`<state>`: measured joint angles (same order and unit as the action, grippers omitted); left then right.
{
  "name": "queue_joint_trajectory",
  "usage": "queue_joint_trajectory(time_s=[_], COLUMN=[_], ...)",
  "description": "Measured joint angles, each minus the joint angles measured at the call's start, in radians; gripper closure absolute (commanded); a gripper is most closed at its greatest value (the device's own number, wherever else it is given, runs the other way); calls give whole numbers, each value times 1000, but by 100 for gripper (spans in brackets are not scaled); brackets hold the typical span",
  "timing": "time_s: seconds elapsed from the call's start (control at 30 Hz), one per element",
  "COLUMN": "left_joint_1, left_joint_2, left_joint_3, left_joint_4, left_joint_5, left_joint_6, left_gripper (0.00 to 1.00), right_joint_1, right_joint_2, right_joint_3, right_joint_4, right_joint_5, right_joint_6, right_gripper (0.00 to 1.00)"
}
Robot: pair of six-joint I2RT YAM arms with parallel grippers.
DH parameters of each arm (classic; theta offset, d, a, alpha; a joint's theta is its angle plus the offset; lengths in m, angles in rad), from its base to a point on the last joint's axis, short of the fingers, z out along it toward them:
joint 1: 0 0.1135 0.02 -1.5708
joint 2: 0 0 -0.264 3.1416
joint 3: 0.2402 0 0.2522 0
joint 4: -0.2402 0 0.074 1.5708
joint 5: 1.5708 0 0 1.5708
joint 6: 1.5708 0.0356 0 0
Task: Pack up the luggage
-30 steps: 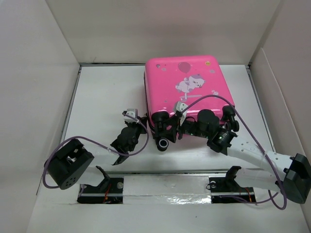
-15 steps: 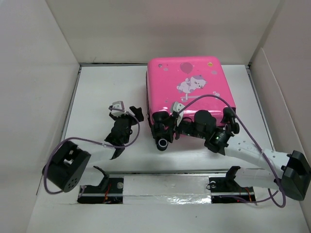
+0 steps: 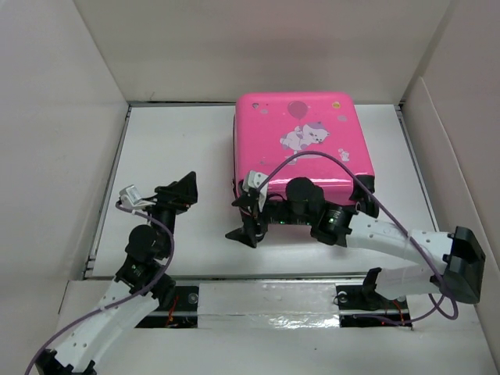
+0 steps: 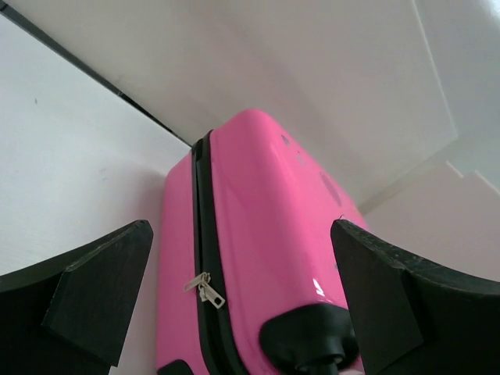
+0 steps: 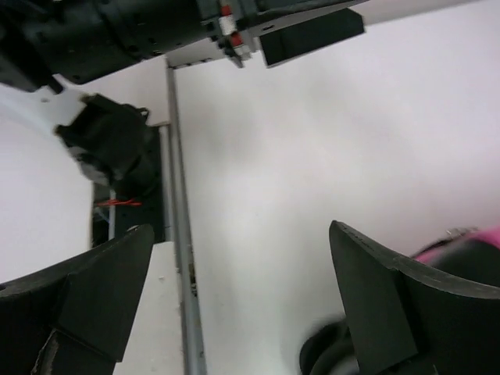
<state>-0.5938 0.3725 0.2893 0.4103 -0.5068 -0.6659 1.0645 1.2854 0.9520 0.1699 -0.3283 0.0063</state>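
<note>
Two arms reach over the white table (image 3: 180,148), and neither holds anything. The luggage (image 3: 301,144) lies flat and zipped shut toward the far right of the table, its hot-pink shell facing up with the white cartoon animal (image 3: 305,137) and balloon (image 3: 297,108) showing. The left gripper (image 3: 173,191) hovers well to the left of the case with its fingers (image 4: 94,297) spread wide and nothing between them. Its wrist view looks along the case's side, where the black zipper (image 4: 205,219) runs down the edge with a silver pull (image 4: 205,287) hanging from it and a black wheel (image 4: 308,340) sits at the near corner. The right gripper (image 3: 246,220) is just beside the case's near-left corner, well above the table, its jaws likewise wide apart and empty. In its own wrist view, only a sliver of pink shell and a dark wheel show at the lower right, past bare table. White walls (image 3: 258,47) enclose the workspace on three sides.
</note>
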Motion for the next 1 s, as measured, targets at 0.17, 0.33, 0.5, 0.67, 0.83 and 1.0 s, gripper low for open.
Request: queue_joint_trajectory(time_s=[0.17, 0.33, 0.5, 0.67, 0.83, 1.0], left_joint_1=[0, 0, 0, 0, 0, 0], left_joint_2=[-106, -60, -23, -30, -82, -111], left_joint_3=[2, 65, 167, 242, 288, 326], left_joint_4=[-119, -233, -274, -294, -325, -324], left_joint_5=[27, 92, 173, 234, 251, 256], left_joint_6=[-53, -65, -54, -27, 13, 42], left_gripper=[1, 1, 1, 1, 1, 1], right_joint_1=[16, 15, 14, 2, -3, -3], right_joint_2=[-157, -420, -710, -970, -1076, -1054], right_joint_3=[-1, -45, -153, -229, -233, -234], right_joint_4=[-66, -90, -165, -247, -300, -327], right_joint_5=[90, 314, 622, 900, 1064, 1120], right_joint_6=[-12, -7, 50, 103, 135, 151], right_gripper=[0, 0, 0, 0, 0, 0])
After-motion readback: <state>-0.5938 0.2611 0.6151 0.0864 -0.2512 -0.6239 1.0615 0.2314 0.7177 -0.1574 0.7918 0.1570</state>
